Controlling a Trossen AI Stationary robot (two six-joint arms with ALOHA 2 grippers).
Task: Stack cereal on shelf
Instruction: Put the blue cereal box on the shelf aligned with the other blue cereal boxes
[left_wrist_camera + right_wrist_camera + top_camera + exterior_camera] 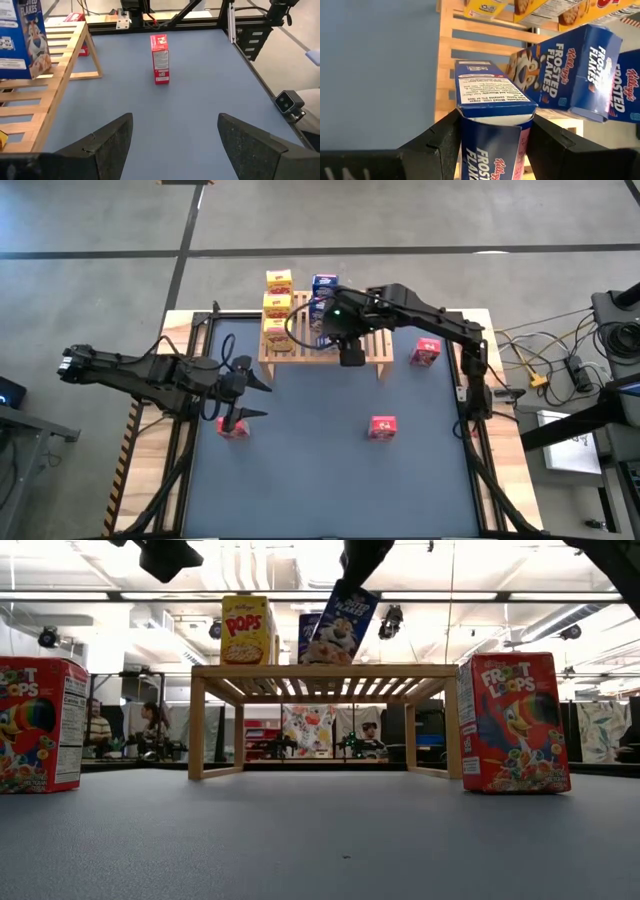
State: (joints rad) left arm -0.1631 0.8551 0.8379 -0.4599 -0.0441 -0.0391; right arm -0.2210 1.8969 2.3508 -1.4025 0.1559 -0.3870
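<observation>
1. From above: the right gripper [351, 356] hung over the shelf [300, 348], clamped on a blue cereal box [322, 315]; yellow boxes [277, 308] sat at the shelf's left end.
2. Low view: that held box [343, 625] tilted above the slats.
3. Left wrist: the left gripper [172, 137] stood open and empty, facing a red box [160, 58].
4. Right wrist: fingers [437, 142] pinched the blue box [492, 117].

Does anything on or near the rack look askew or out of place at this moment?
Yes. The blue box held in the right claw leans tilted above the rack, not yet standing flat like the yellow box. Three red boxes remain upright on the table, off the rack.
</observation>
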